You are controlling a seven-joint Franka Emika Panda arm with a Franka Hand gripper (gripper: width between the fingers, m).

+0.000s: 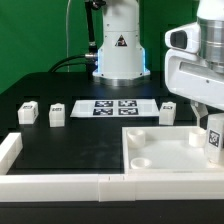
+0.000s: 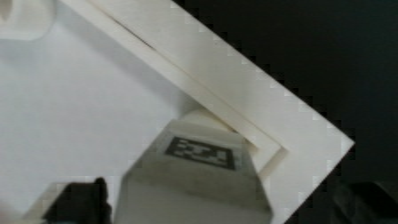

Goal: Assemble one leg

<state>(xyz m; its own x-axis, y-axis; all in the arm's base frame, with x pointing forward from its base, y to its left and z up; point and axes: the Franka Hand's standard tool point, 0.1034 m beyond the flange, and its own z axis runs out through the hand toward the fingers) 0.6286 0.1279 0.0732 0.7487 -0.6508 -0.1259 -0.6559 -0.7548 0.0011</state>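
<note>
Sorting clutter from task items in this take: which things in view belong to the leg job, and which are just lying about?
Job in hand: leg under the end effector; end effector; square panel; long white bars bracing its corner.
Lying about: three other legs; marker board.

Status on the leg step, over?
Gripper looks open around one leg, at the panel corner. Three other legs loose on table. Nothing visibly in the way.
</note>
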